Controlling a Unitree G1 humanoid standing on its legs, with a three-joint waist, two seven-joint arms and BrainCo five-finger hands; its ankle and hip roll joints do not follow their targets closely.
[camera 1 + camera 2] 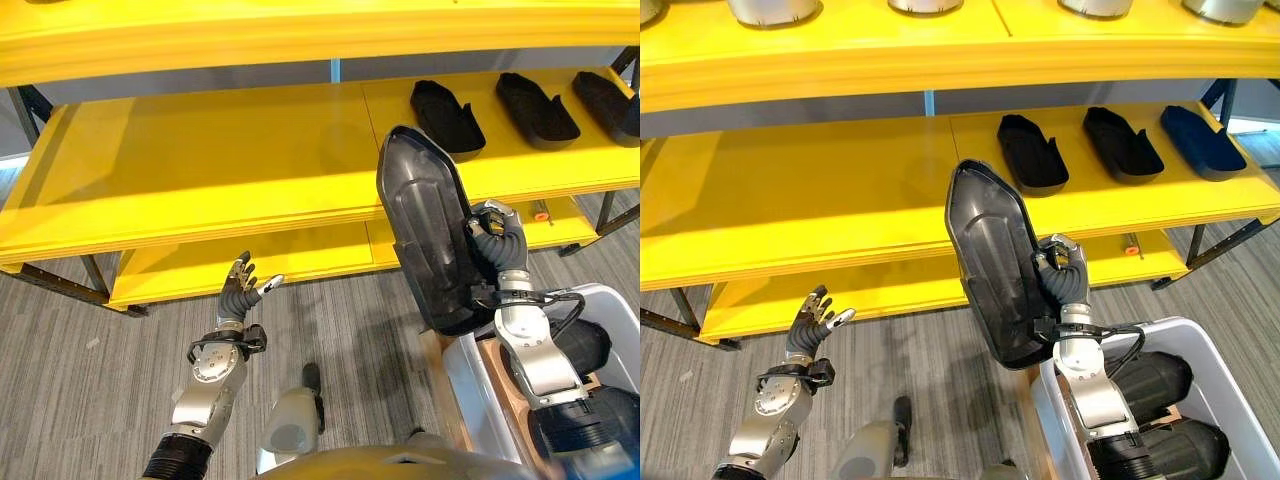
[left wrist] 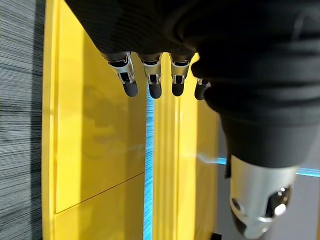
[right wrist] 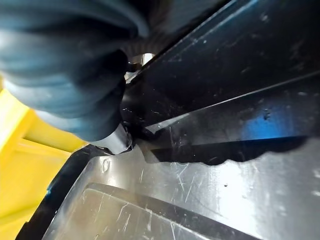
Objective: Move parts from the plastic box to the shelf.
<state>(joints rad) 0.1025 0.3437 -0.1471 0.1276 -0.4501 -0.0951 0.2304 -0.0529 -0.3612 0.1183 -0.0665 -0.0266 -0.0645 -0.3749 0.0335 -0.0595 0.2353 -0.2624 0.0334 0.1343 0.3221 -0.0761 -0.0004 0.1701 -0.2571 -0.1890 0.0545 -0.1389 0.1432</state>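
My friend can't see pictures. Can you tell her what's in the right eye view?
The robot's right hand holds a big black plastic part upright in front of a yellow shelf, where three similar black parts already lie. Its left hand is open and empty, and a white plastic box sits at lower right.

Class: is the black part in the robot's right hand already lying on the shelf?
No. The black part is held upright by the right hand, in front of the yellow shelf.
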